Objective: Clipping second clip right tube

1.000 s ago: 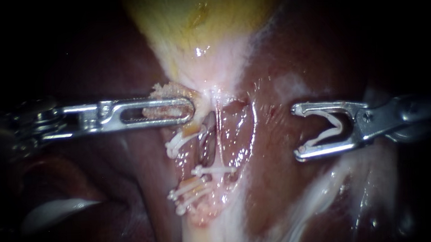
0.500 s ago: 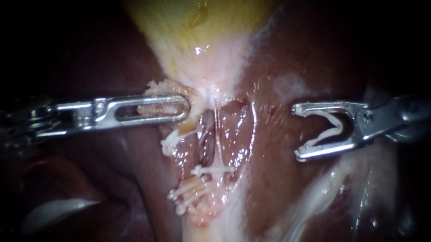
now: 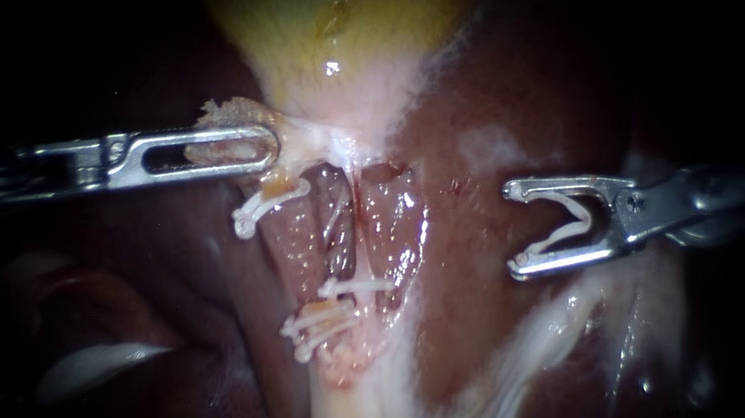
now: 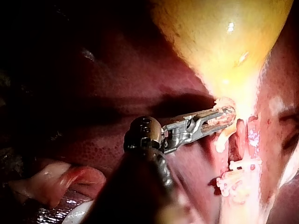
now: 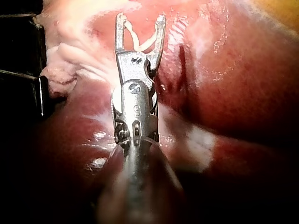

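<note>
Left tool [image 3: 267, 146]: tissue [image 3: 221, 113], right tool [image 3: 515, 230]: clip [image 3: 576, 217] (unclosed)

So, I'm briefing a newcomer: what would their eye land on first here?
The yellow gallbladder at the top, with my left instrument shut on tissue at its neck. Then my right instrument, holding an open white clip in its jaws, apart from the tubes, which bear closed clips.

**Illumination: bright centre, dark margins**

Endoscope view: light comes from the camera side. The gallbladder [image 3: 341, 59] and the wet tissue and tubes below it are brightest, with small specular spots. All four corners fall to black. The left instrument [image 3: 269, 148], the right instrument [image 3: 516, 229] and its white clip [image 3: 588, 216] glint.

Left wrist view: the gallbladder [image 4: 224, 46] glares.

Right wrist view: the liver [image 5: 224, 79] is unevenly lit, bright near the jaws and dark at the lower edges, and the shaft nearest the camera is shadowed.
</note>
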Available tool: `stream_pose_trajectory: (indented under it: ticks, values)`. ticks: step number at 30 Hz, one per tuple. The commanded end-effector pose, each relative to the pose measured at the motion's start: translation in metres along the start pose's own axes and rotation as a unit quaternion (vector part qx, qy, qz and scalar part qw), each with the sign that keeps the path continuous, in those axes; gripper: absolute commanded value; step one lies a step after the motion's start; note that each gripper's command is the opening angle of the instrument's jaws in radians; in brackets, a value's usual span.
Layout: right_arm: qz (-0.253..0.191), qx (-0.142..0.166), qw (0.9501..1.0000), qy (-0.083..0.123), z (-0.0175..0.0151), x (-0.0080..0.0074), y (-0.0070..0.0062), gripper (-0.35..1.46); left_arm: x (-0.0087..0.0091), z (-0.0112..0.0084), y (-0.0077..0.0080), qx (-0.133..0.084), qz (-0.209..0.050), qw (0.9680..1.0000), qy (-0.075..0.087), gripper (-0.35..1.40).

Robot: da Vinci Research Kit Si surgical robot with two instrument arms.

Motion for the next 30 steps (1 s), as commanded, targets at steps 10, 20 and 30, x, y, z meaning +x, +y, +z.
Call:
stream_pose_trajectory:
  ticks: [10,20,30]
  values:
    - [0.016,0.004,0.9999,0.003,0.0026,-0.0004,-0.0004,0.50,0.0001,0.0001,-0.0001,-0.001,0.000,1.0000,-0.001,-0.35]
    - [0.107,0.005,0.9942,0.011,0.0086,-0.0022,0.0000,0.50,0.0002,0.0002,-0.0005,-0.002,0.000,1.0000,-0.002,-0.35]
    - [0.171,0.001,0.9851,0.015,0.0142,-0.0051,0.0011,0.50,0.0003,0.0002,-0.0008,-0.003,0.000,1.0000,-0.002,-0.35]
